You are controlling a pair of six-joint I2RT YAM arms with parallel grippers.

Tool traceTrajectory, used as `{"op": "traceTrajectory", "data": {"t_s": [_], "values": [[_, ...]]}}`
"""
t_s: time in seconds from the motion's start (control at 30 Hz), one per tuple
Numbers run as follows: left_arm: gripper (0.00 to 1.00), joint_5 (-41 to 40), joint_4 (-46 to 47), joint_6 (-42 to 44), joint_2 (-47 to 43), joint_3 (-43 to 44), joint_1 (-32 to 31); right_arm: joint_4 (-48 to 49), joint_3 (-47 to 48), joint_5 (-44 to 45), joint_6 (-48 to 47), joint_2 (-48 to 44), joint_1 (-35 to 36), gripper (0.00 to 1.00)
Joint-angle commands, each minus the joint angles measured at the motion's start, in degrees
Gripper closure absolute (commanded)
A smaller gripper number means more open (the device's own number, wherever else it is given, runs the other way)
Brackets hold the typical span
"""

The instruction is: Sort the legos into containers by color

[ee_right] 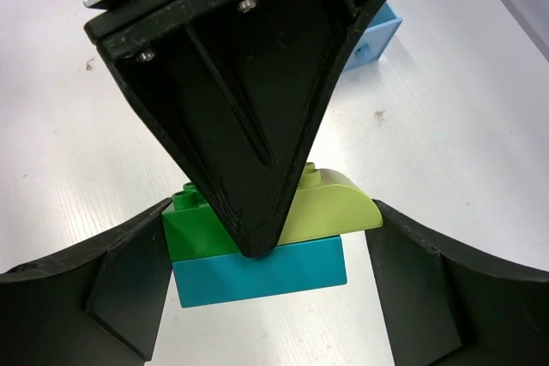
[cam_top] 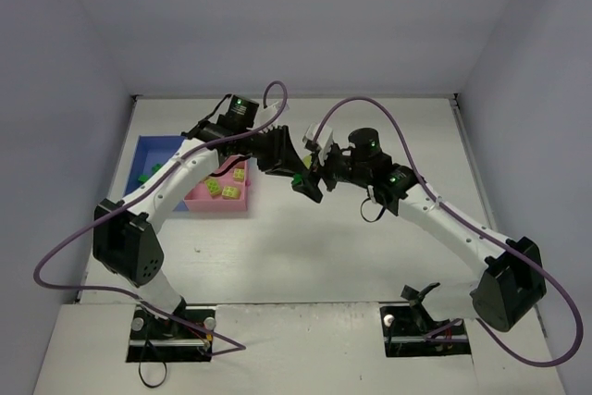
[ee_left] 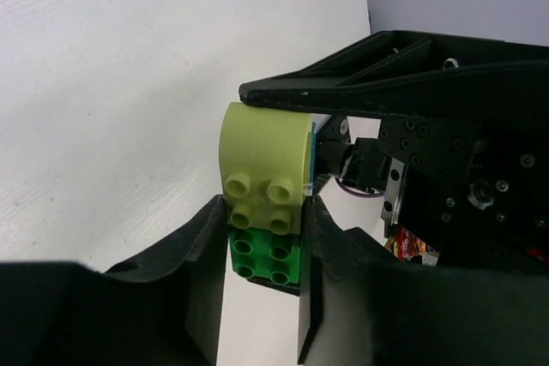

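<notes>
I have both claws on one joined stack, held over the desk well to the right of the pink tray. The left claw is clamped crosswise on the dark green brick, with the yellow-green brick jutting past its tips. The right claw is closed lengthways. One finger meets the green and teal brick ends and the other the yellow-green nose. The long axis runs between the right fingers, so I judge the bricks must be twisted apart.
</notes>
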Motion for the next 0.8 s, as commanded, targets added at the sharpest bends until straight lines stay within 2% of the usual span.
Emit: {"op": "traceTrajectory", "data": {"t_s": [0.0,0.03,0.07,0.17,0.2,0.27,0.47,0.6,0.77], "values": [[0.98,2.9,4.3,-0.6,-2.5,1.3,-0.8,5.5,1.8,-0.1,0.1,-1.5,0.5,0.77],[0.99,2.9,4.4,-0.5,-2.6,1.4,-0.8,5.5,1.6,0.0,0.1,-1.6,0.5,0.72],[1.00,2.8,4.1,-0.2,-2.6,1.4,-0.7,5.4,1.0,0.3,0.1,-1.9,0.4,0.59],[1.00,2.6,3.2,0.6,-2.3,2.2,-0.5,5.1,-0.3,1.8,-0.1,-2.9,0.4,0.40],[1.00,2.5,3.1,0.7,-2.3,2.3,-0.5,5.1,-1.3,2.3,0.0,-3.3,0.3,0.31],[1.00,2.6,2.8,0.9,-2.2,2.8,-0.3,4.9,-2.1,2.5,0.0,-4.2,0.2,0.23],[1.00,2.6,0.8,2.0,-2.0,4.2,-0.3,4.2,-3.5,3.0,0.1,-5.2,0.3,0.20],[1.00,2.5,-0.3,2.6,-1.8,4.7,-0.1,3.6,-3.3,2.8,-0.3,-5.4,0.2,0.01],[1.00,2.1,-0.8,2.9,-2.0,4.8,-0.1,2.6,-2.9,2.5,-0.3,-4.7,0.2,0.00]]}}
